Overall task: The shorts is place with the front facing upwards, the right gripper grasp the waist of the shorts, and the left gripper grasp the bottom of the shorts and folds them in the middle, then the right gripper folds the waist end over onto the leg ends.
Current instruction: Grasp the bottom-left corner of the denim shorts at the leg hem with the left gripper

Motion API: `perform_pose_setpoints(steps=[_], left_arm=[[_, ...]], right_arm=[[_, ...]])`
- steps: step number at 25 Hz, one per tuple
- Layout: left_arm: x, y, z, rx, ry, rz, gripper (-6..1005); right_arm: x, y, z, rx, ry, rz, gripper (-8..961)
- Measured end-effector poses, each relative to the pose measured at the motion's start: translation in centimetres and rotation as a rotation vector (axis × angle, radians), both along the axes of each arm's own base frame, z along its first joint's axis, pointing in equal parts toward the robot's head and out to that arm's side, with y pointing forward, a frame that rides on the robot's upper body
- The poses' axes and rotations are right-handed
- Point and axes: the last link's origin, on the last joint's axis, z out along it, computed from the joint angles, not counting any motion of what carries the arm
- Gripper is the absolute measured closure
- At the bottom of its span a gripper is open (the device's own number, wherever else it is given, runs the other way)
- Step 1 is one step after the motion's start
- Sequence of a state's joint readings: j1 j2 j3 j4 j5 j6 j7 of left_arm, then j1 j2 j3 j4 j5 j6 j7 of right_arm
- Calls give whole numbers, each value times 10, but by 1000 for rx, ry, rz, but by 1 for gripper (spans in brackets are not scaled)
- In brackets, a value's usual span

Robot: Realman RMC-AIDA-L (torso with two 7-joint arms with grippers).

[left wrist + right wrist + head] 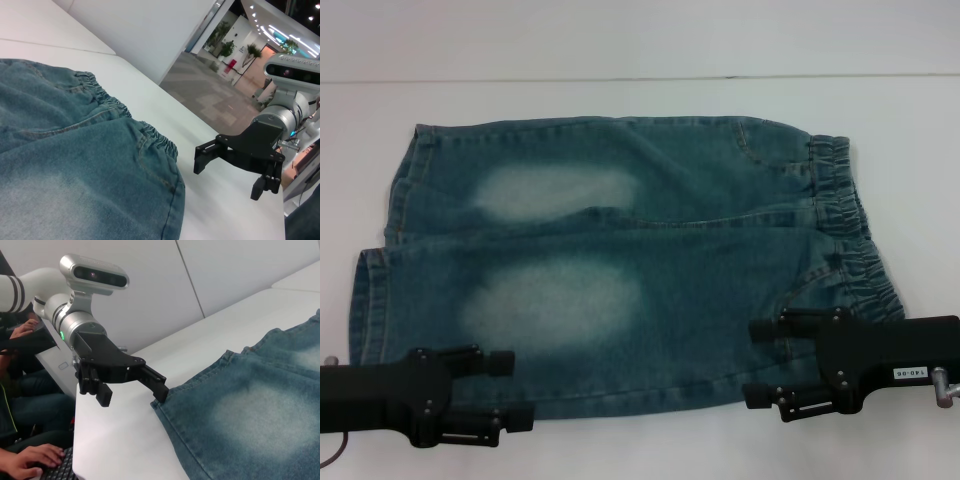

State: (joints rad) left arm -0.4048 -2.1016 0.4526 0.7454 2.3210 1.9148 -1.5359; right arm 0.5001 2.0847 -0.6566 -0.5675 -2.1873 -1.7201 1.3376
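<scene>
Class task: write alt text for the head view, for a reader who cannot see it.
Faded denim shorts lie flat on a white table, waist to the right. The left gripper and right gripper, both open, reach over the near edge.

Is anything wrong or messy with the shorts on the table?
Nothing stands out. The shorts lie spread flat on the white table, waist to the robot's right. The pale thigh patches look like fading, not damage. The left gripper and right gripper sit open at the near edge.
</scene>
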Motion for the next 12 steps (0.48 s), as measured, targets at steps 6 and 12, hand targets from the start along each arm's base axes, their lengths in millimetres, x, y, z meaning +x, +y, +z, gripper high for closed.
perform_pose_setpoints(steps=[6, 12], left_arm=[[0, 0, 0, 0, 2, 1, 50], [0, 0, 0, 0, 3, 2, 51]], right_arm=[[1, 0, 0, -1, -2, -1, 9], [1, 0, 0, 0, -5, -2, 8]])
